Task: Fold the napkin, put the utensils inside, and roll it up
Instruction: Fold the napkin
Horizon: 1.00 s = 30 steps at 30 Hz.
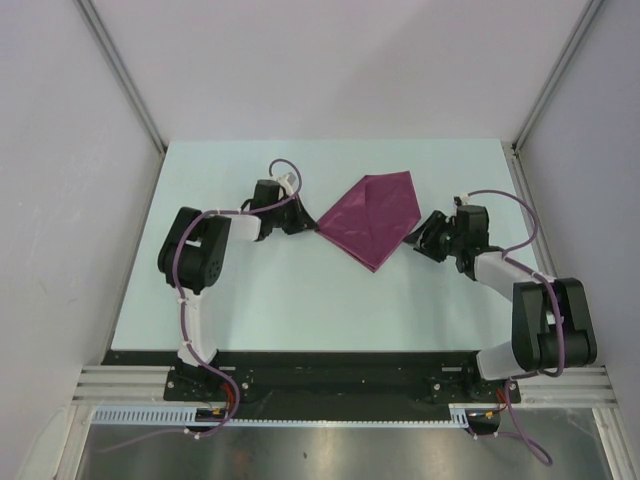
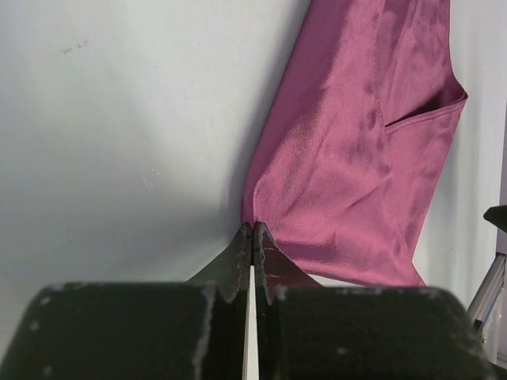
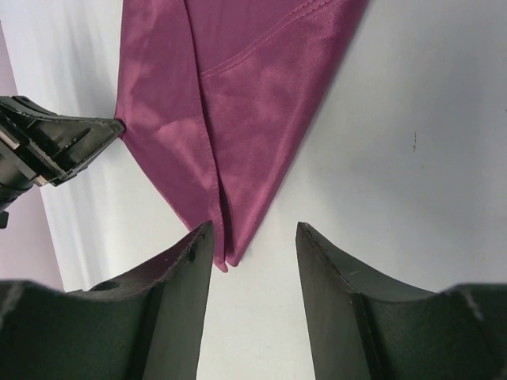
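Mid-table, far half: napkin [image 1: 370,218] lies flat, folded to a kite shape, long point toward near side, blunt end toward far edge.
Napkin edges: top flap [image 2: 420,87] overlaps lower layer; stitched hem [image 3: 261,49] runs across it. L corner sharp, R corner blunt.
L gripper [image 1: 305,225]: at napkin's L corner, jaws pressed together on the cloth tip; wrist view shows creases running into the pinch [image 2: 253,229]. Also seen from R wrist [image 3: 63,146], tip touching that corner.
R gripper [image 1: 425,235]: jaws apart, medium gap, holding nothing. Napkin's near corner tip shows betw. the fingers [image 3: 253,228], closer to one finger, not touching either as far as I can tell.
Table [image 1: 300,300]: pale, matte. Bare surface shows all round napkin; widest stretch on near side, betw. cloth & arm bases; narrower strip behind cloth to far edge.
Side room: L arm elbow sits near table's L edge, R arm elbow near R edge. Walls [image 1: 60,200] close in on L, R & far sides.
Cables [image 1: 185,300]: purple, looped along both arms, arching above each wrist.
Surface mark [image 3: 414,142]: small dark speck on table, R of cloth.
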Tool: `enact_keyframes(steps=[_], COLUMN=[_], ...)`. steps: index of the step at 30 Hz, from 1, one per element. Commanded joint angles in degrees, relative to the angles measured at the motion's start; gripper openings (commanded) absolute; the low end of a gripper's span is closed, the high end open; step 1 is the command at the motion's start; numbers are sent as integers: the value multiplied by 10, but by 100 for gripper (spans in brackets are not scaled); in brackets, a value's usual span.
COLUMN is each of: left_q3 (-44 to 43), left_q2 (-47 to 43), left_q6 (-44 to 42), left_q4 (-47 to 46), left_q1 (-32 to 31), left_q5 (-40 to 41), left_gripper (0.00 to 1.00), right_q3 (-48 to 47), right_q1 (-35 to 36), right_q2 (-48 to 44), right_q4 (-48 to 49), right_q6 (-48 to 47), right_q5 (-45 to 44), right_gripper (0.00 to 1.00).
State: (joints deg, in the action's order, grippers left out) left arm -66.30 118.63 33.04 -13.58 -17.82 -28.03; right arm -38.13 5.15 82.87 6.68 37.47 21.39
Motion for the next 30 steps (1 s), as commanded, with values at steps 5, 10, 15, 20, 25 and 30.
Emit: enact_keyframes(steps=[5, 10, 15, 20, 25, 30], left_q3=[46, 102, 167, 250, 309, 304], left_q2=[-44, -105, -165, -253, -308, -304], left_q6=[-6, -4, 3, 10, 33, 36], left_q4=[15, 23, 22, 33, 18, 31], left_q1=[-4, -4, -4, -2, -3, -3], left_q5=[4, 32, 56, 102, 115, 105], left_gripper=[0, 0, 0, 0, 0, 31], right_q3=[-16, -9, 6, 10, 10, 10], right_q1=[13, 29, 78, 145, 189, 241], right_q2=[-55, -59, -54, -39, -41, -39], right_q4=[-46, -61, -57, -55, -90, -112], right_q6=[-29, -36, -28, -23, -25, -10], right_q5=[-27, -37, -46, -51, -80, -85], right_gripper=[52, 52, 52, 53, 53, 54])
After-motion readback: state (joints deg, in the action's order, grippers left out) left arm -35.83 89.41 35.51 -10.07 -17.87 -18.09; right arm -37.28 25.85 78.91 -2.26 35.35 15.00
